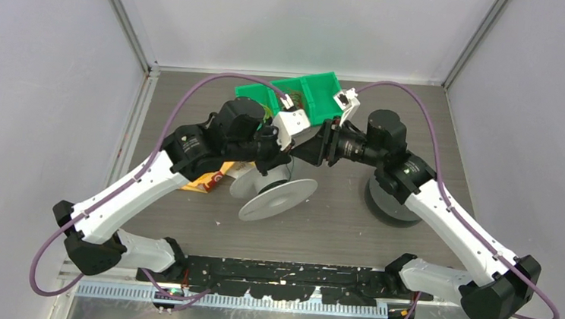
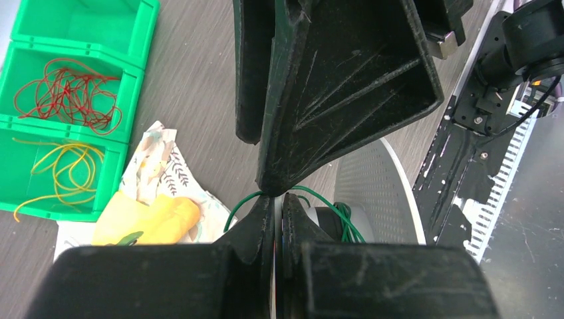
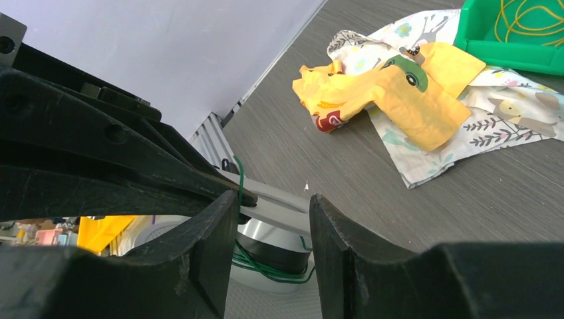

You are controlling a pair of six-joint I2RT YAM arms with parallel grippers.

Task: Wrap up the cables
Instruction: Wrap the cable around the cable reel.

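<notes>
Left wrist view: pinches the green cable [image 2: 347,224] at the very tips of the left gripper [image 2: 276,199], fingers clenched with only the thin strand between them. Holds that pinch just above the grey spool [image 1: 280,200], most likely to draw the wire taut while laying turns round the hub, where several green loops already sit. Lets a short free end curve out beside the pinch toward the patterned cloth [image 3: 392,93]

Right wrist view: shows the right gripper [image 3: 273,206] spread and grasping nothing, facing the left tips at close range. Puts the upright green strand just beside the inner face of one finger; cannot tell whether touching. Looks poised to take over the wire or steady the spool

Leaves the reddish cable [image 2: 70,93] and yellow cable [image 2: 66,166] coiled in separate compartments of the green bin [image 2: 73,52], well apart from both grippers, not yet wrapped
</notes>
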